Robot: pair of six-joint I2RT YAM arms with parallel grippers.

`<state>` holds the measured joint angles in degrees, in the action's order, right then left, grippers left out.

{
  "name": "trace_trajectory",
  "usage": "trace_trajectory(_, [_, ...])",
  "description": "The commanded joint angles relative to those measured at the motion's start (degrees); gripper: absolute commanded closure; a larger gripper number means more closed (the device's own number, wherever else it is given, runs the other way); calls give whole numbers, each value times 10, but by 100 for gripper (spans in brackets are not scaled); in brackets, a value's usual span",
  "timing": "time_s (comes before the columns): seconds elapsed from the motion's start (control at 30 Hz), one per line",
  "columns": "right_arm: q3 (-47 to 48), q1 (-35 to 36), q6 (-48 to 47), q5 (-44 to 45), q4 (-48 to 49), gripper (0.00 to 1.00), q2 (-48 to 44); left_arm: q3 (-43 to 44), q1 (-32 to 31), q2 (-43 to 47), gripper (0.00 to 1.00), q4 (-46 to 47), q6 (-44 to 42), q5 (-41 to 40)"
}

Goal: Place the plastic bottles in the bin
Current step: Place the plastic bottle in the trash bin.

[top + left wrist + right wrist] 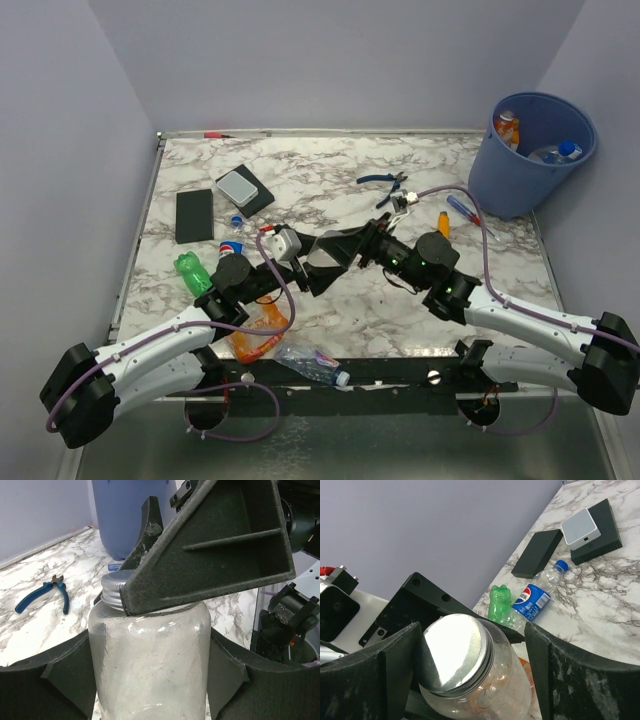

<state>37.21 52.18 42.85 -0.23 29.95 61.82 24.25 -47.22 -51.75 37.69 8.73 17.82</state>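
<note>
Arms meet over the middle of the white-and-grey marbled table top [300, 160], with one clear plastic bottle with a silver metal cap [150, 680] between them. Left gripper [150, 647] is clamped on the bottle body, one black finger pressed flat against each side, so it stands about as wide as the bottle. Right gripper [472, 635] straddles the cap end with its jaws spread wide. In the left wrist view one of its fingers [210, 545] lies across the cap and shoulder, touching. The right one isn't actually squeezing. Cap points toward the right arm. From the top view the two grippers hide most of the bottle.

Round blue plastic bin [515, 185] sits at the far right corner, well apart from the held bottle. Inside it are an orange-tinted bottle [508, 128] and a clear bottle with a blue cap [560, 152].

Loose on the table, all on the left side:
- green plastic bottle [190, 272], beside the left wrist
- blue-labelled bottle with a blue cap [230, 248], just beside the green one
- flattened orange-tinted bottle [258, 335], partly under the left forearm
- crumpled clear bottle [310, 365], at the near edge

Other items:
- flat black slab [194, 215], far left
- black box with a pale grey block on top [245, 190], just beside the slab
- blue-handled pliers [382, 182], beyond the grippers
- orange-handled screwdriver [444, 222], between the right wrist and the bin
</note>
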Motion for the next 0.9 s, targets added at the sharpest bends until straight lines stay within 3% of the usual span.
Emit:
trace_trajectory(0.0, [3,1,3,45,4,14,-7,-2,-4,11,61,27,-6,22])
trace_trajectory(0.1, [4,1,1,48,2,13,-7,-2,-5,9,62,26,-5,21])
trace_trajectory(0.17, [4,1,-1,45,5,19,-6,-1,-6,9,62,26,-5,22])
trace_trajectory(0.33, [10,1,-6,29,8,49,6,-2,-7,9,62,24,-6,19])
trace_trajectory(0.4, [12,1,-9,22,5,55,9,-2,-6,10,62,23,-7,18])
trace_trajectory(0.47, [16,1,-13,13,-1,53,12,-2,-7,11,62,21,-8,16])
trace_trajectory(0.53, [24,2,-20,6,-19,37,16,-1,-7,10,62,20,-8,16])
trace_trajectory(0.6, [30,5,-28,11,-42,30,16,-1,-7,10,62,20,-8,16])
trace_trajectory(0.87, [26,6,-49,37,-93,31,-2,0,-8,9,62,18,-8,15])
